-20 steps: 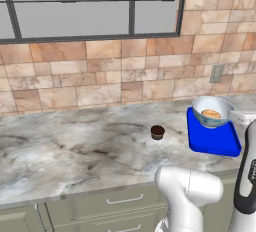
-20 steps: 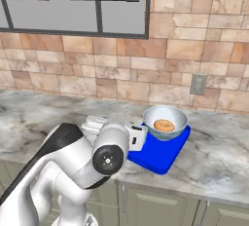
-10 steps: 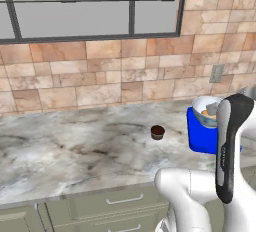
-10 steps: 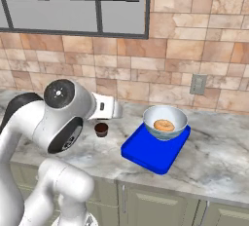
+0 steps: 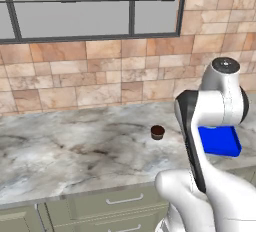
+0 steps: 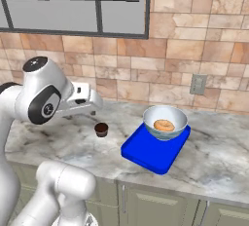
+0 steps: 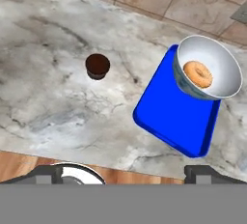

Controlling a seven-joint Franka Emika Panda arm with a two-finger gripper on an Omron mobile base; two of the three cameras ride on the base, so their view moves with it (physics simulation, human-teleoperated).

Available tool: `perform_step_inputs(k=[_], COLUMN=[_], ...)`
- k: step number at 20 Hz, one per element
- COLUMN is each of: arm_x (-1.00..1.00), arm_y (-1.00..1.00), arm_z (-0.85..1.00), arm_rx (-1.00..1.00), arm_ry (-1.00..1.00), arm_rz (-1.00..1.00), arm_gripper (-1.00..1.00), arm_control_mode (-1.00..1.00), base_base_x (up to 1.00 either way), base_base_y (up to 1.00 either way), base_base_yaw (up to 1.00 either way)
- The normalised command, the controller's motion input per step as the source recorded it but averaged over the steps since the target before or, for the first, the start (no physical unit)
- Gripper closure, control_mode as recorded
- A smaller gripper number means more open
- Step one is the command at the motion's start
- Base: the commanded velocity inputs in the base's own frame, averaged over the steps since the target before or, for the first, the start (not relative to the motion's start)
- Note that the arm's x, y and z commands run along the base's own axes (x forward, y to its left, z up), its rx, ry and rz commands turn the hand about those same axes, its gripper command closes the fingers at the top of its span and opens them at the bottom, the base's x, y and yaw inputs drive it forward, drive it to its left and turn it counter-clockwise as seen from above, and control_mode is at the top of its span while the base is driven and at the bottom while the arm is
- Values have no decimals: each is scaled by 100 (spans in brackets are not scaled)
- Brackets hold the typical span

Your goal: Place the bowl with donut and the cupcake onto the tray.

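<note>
The blue tray (image 6: 146, 153) lies on the marble counter, and the white bowl (image 6: 165, 118) holding the orange donut (image 6: 164, 125) rests on its far end. Left of the tray, apart from it, the dark brown cupcake (image 6: 101, 129) stands upright on the counter. My gripper (image 6: 95, 105) hangs high above the counter, up and left of the cupcake. In the hand view its fingertips (image 7: 46, 174) stand wide apart and open with nothing between them, above the cupcake (image 7: 97, 66), the tray (image 7: 169, 121), the bowl (image 7: 217, 80) and the donut (image 7: 198, 73). The arm hides much of the tray (image 5: 222, 143) in the left base view, beside the cupcake (image 5: 157, 132).
A tiled wall with a window runs behind the counter, with a wall socket (image 6: 197, 84) above the tray. Cabinet drawers (image 5: 120, 201) line the front below the counter edge. The marble counter (image 5: 70, 146) stretches to the left of the cupcake.
The arm has swung up and unfolded, lifting the hand high above the counter and away from the tray. Bowl, donut, tray and cupcake have stayed where they were.
</note>
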Motion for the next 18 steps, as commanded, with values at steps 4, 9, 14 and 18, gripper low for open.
perform_step_inputs(k=[4,9,14,18], arm_x=[2,21,46,66], arm_y=[6,16,32,31], arm_z=[-16,-48,-41,-31], arm_rx=[2,11,9,1], arm_ry=[9,18,9,1], arm_rz=[0,-1,-3,-5], arm_gripper=[-100,-100,-100,-100], arm_control_mode=[-100,-100,-100,-100], base_base_x=[0,0,0,0], base_base_y=[0,0,0,0], base_base_yaw=[0,0,0,0])
